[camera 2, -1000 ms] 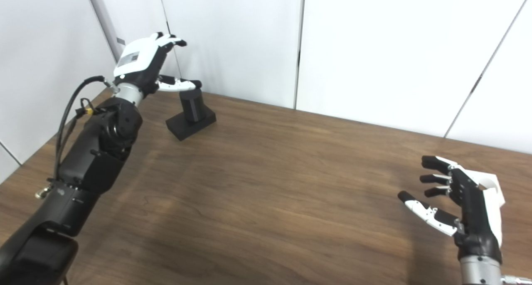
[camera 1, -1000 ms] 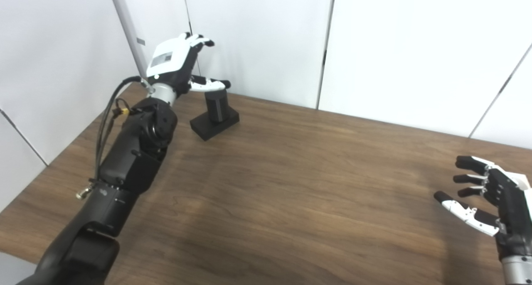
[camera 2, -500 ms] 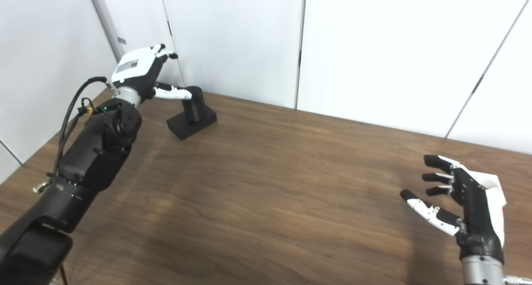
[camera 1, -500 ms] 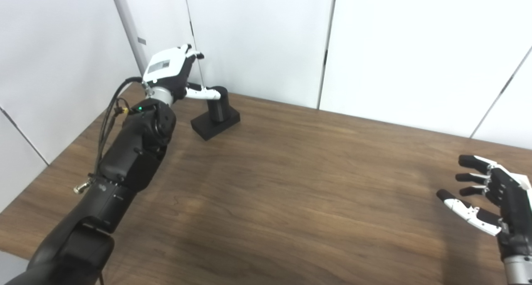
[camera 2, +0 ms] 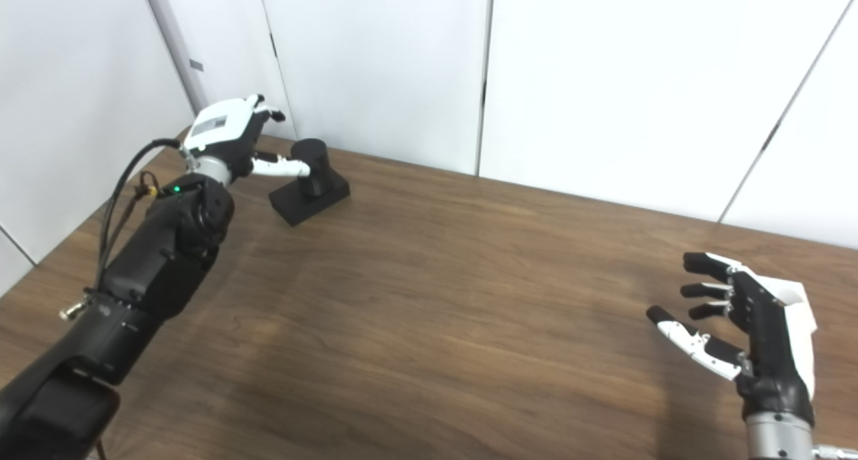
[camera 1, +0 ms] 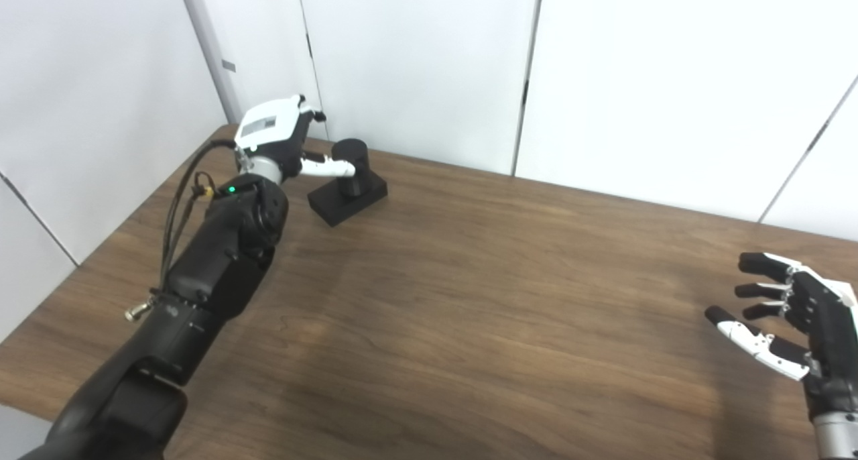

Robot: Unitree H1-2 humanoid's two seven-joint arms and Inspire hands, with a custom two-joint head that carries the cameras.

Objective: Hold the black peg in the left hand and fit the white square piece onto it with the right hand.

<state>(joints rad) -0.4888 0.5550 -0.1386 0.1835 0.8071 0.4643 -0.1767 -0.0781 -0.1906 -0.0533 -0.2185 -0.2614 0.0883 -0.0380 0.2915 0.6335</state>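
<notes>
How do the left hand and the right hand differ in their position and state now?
The left hand reaches far across the table, beside the black peg; the right hand waits near, by the right edge. The left hand's thumb is in front of the peg; the right hand touches nothing. Both have fingers apart.

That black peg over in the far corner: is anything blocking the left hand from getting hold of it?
Nothing visible does. The left hand is already right beside the black peg, its thumb reaching in front of the upright post, and no other object lies between them on the table. The other fingers are above and to the left of the post, clear of it.
</notes>
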